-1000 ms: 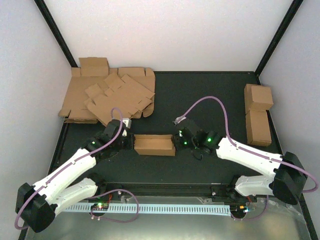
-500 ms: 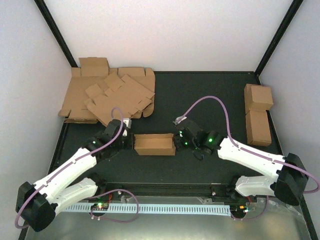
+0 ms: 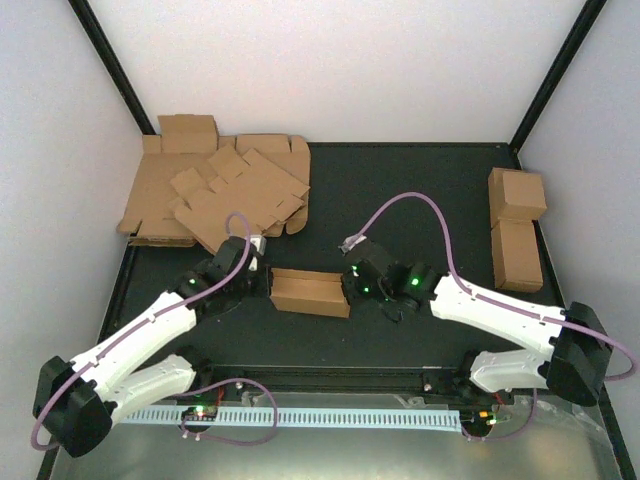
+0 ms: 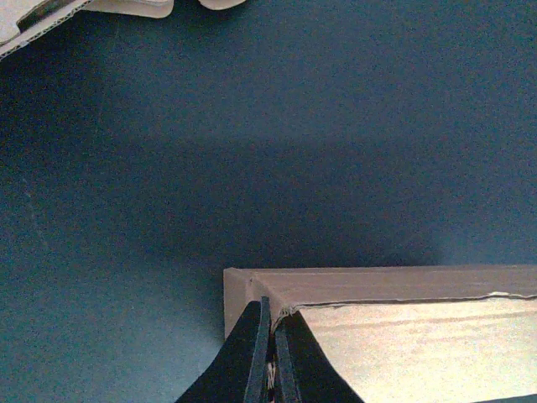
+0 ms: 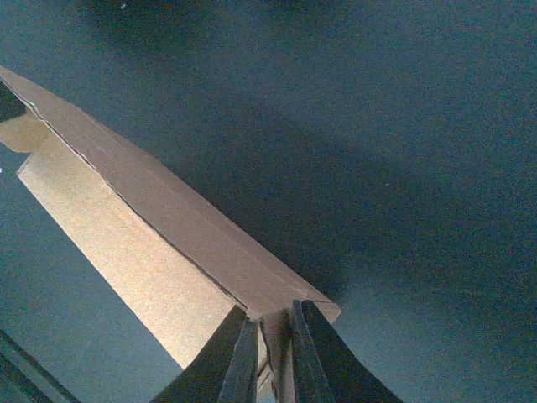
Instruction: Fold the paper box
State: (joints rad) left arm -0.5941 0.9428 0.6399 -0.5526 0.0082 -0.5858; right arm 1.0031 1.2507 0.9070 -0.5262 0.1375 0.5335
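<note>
The paper box (image 3: 310, 292) is a low, open-topped brown carton lying on the black mat between the two arms. My left gripper (image 3: 268, 284) is at its left end, and in the left wrist view the left gripper (image 4: 270, 304) is shut on the end wall of the paper box (image 4: 403, 336) at a corner. My right gripper (image 3: 350, 285) is at the right end. In the right wrist view the right gripper (image 5: 273, 315) has its fingers pressed close on either side of the end wall of the paper box (image 5: 168, 227).
A stack of flat brown blanks (image 3: 215, 190) lies at the back left; an edge of these blanks (image 4: 50, 17) shows in the left wrist view. Two finished cartons (image 3: 517, 195) (image 3: 516, 255) sit along the right edge. Black frame posts stand at the back corners.
My right gripper moved left onto the box's right end and its jaws narrowed around the end wall. The box turned slightly. The left gripper stayed shut on the left end.
</note>
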